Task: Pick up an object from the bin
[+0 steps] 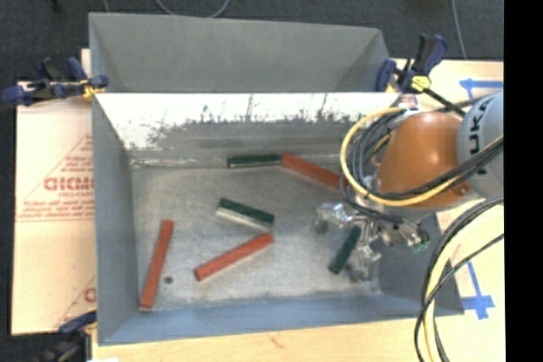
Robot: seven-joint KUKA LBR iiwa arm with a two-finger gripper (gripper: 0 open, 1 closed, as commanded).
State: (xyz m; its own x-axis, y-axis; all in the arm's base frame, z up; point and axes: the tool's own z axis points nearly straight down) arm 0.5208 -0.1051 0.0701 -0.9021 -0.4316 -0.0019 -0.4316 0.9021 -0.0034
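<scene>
The gripper point(350, 243) is low in the bin point(114, 208), close to its right wall and towards the near right corner, below the arm's orange cover point(420, 158) and looped cables. Its metal fingers point(367, 257) are open around a short dark green stick point(342, 255), which lies between them on the bin's floor. The other sticks lie apart: a green one point(254, 159) and a red one point(310, 172) by the far wall, a green-and-grey one point(244, 214) and a red one point(233, 257) mid-floor, and a red one point(157, 263) by the left wall.
</scene>
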